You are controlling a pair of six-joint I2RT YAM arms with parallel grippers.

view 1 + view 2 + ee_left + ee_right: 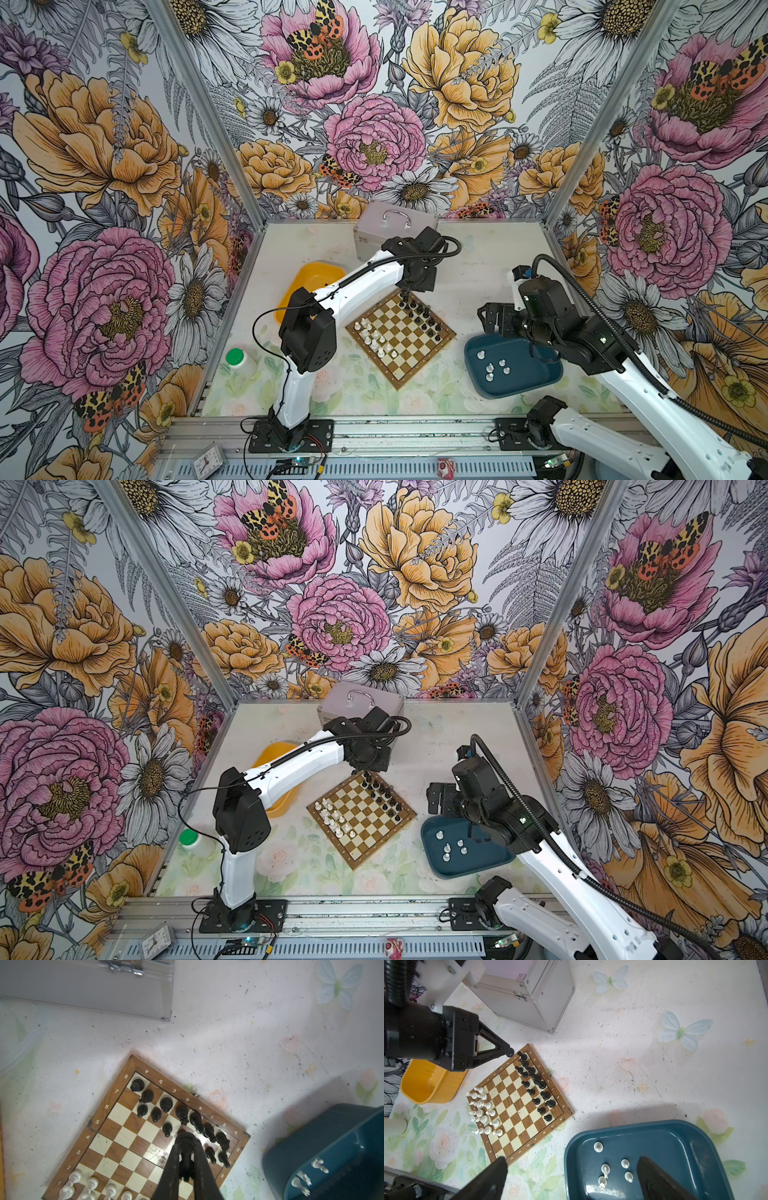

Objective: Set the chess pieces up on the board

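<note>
The board (409,345) lies tilted in the middle of the table. Several black chess pieces (424,313) stand along its far right side and several white ones (374,336) along its left side. My left gripper (405,296) hangs over the board's far corner, shut on a black piece (187,1157) that shows between its fingers (173,1159). My right gripper (572,1159) is open and holds nothing. It hovers above the dark teal tray (675,1147), where several white pieces (606,1167) stand.
A yellow tray (311,278) sits left of the board under the left arm. A metal case (390,226) stands at the back wall. A white bottle with a green cap (239,361) is at the front left.
</note>
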